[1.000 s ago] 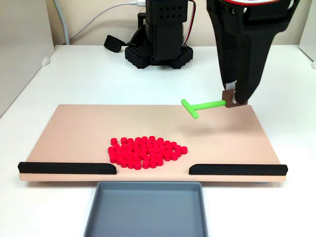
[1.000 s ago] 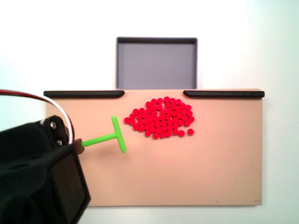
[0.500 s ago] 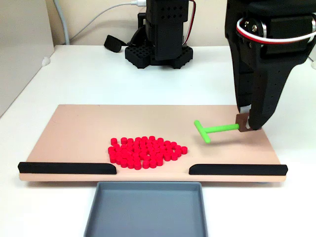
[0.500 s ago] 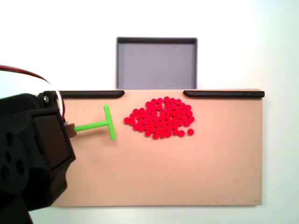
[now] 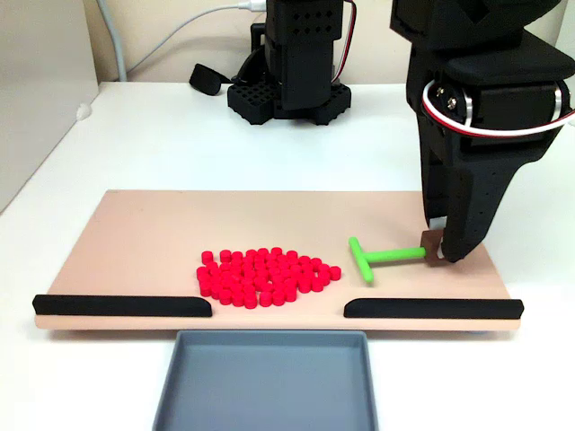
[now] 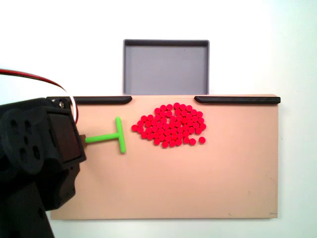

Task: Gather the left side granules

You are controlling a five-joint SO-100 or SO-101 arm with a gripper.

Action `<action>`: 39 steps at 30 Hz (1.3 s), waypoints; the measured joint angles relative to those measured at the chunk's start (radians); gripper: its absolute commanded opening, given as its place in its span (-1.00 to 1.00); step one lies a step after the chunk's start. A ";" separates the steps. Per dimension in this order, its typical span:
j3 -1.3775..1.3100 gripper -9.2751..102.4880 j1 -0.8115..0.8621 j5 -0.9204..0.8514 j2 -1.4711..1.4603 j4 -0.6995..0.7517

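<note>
White tabletop is carrying a tan board (image 5: 135, 238) with two black rails (image 5: 123, 305) along its near edge in the front fixed view, and a grey tray (image 5: 266, 382) is sitting just beyond the gap between them. The granules (image 5: 268, 277) are lying in one loose, flat patch near the middle of the board, close to that gap; in the top-down fixed view the patch (image 6: 171, 124) is showing one pellet slightly apart at its right edge.

The gripper (image 5: 437, 254) is standing at the right end of the board in the front view, jaws clamped on the stem of the green tool (image 5: 377, 259), whose crossbar is pointing at the patch and lying just beside it, not touching. In the top-down view the tool (image 6: 111, 136) is sitting left of the pellets.

Judging by their look, the pellets are light, hard and free to roll or scatter, far too small to pinch singly. They are best handled by pushing: the crossbar laid flat on the board behind the patch's outer edge, sweeping slowly so none slip under or around its ends.
</note>
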 measured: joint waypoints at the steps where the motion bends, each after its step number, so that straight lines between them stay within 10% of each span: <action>1: -0.006 -0.84 0.000 0.000 -0.006 -0.002; 39: -0.014 -0.84 0.086 -0.040 -0.035 -0.005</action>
